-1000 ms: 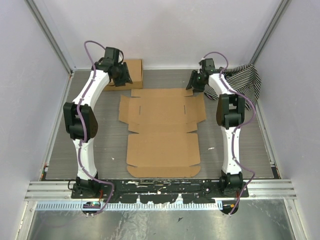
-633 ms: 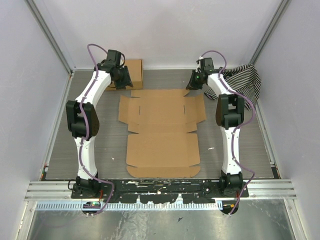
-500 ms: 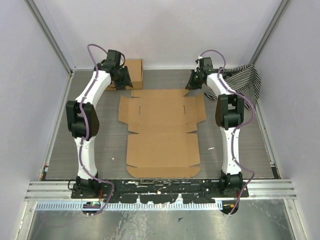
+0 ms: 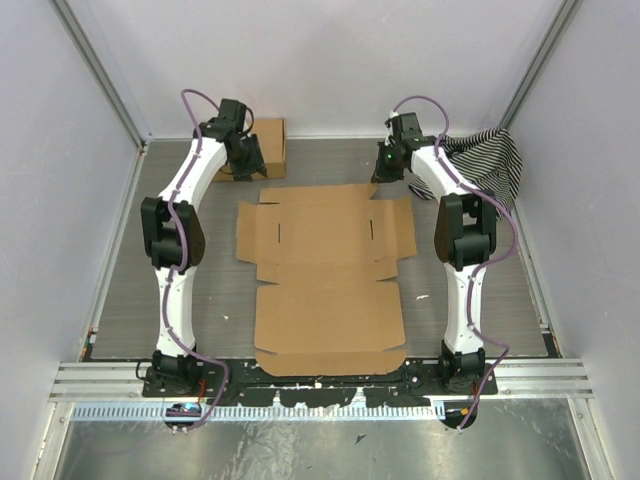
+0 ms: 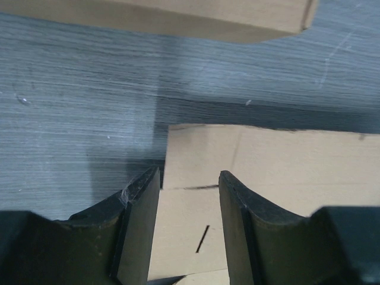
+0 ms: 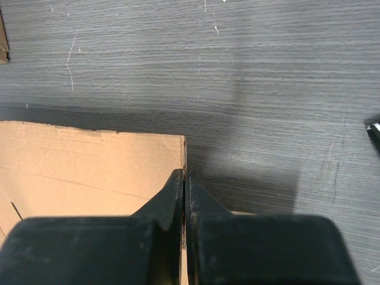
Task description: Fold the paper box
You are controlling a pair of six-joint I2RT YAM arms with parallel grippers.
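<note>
The paper box (image 4: 325, 265) is a flat brown die-cut cardboard sheet lying mid-table, with its far edge a little raised. My right gripper (image 4: 386, 170) is at the sheet's far right corner. In the right wrist view it (image 6: 185, 173) is shut on the edge of that corner flap (image 6: 89, 160). My left gripper (image 4: 247, 160) hovers over the far left corner. In the left wrist view it (image 5: 189, 175) is open, with the cardboard (image 5: 267, 160) below and between its fingers, not touching it.
A small folded brown box (image 4: 264, 145) sits at the back left, just behind my left gripper, and shows at the top of the left wrist view (image 5: 178, 15). A black-and-white striped cloth (image 4: 492, 160) lies at the back right. Walls enclose the table.
The sheet has slid toward the near edge and its far edge has lifted. Both grippers have moved to its far corners, the right one onto the corner flap.
</note>
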